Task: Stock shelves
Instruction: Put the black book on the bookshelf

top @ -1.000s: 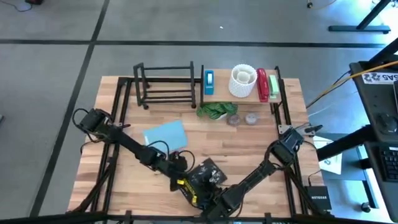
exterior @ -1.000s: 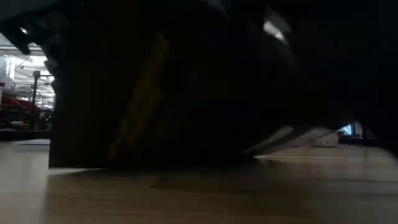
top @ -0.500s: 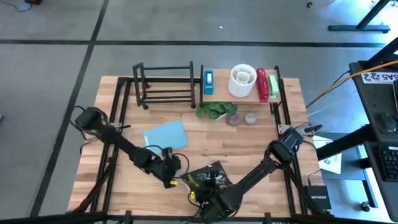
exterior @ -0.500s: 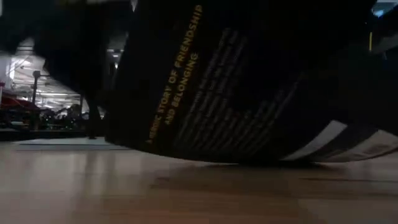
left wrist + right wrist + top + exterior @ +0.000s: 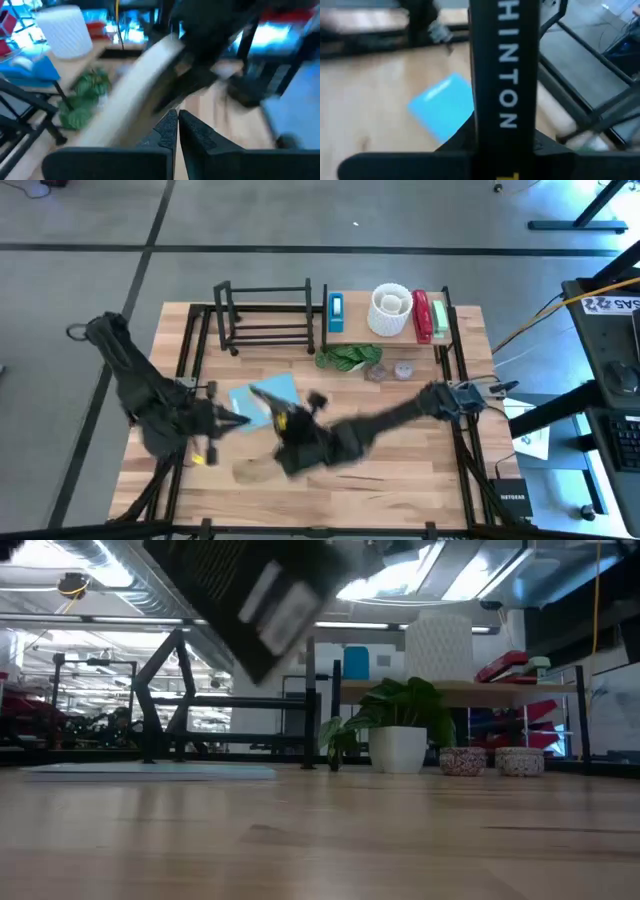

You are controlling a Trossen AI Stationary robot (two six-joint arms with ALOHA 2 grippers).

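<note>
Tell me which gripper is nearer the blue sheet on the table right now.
Hard to separate. The left gripper sits at the blue sheet's left edge, fingers shut. The right gripper, holding the black book, is raised just off the sheet's near right corner.

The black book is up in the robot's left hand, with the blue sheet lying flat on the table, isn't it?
Not the left. The right wrist view shows the right hand shut on the black book, lifted above the table; the blue sheet does lie flat there.
</note>
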